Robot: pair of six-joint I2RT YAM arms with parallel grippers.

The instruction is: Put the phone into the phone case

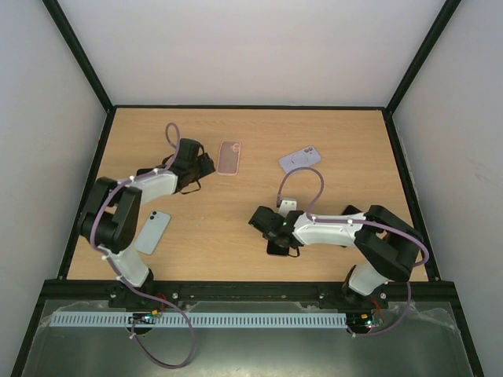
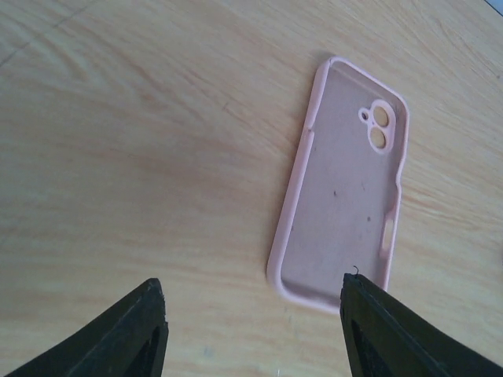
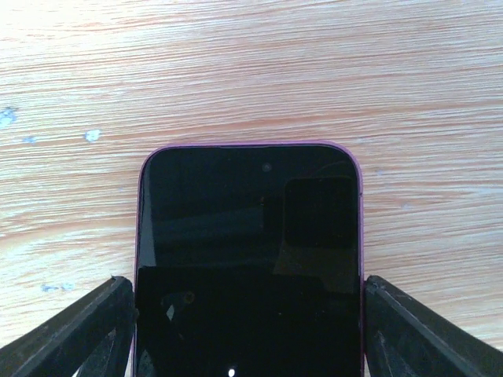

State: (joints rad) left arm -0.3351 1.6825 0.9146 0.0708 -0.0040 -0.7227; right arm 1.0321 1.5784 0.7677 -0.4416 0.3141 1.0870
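The pink phone case (image 2: 342, 188) lies on the wooden table with its hollow side up, camera cut-outs at the far end; in the top view the case (image 1: 229, 158) is at the back centre-left. My left gripper (image 2: 253, 314) is open just short of the case's near end, with its right finger (image 2: 385, 330) over the near corner. My left gripper (image 1: 206, 166) sits just left of the case in the top view. A phone (image 3: 247, 236) with a dark screen and a purple rim lies face up. My right gripper (image 3: 247, 314) is shut on its two long sides, near the front centre (image 1: 271, 236).
A light blue phone (image 1: 152, 232) lies face down at the front left beside the left arm. A lavender phone or case (image 1: 300, 159) lies at the back right of centre. A small white part of the arm (image 1: 288, 205) sits just behind the right gripper. Black frame rails border the table.
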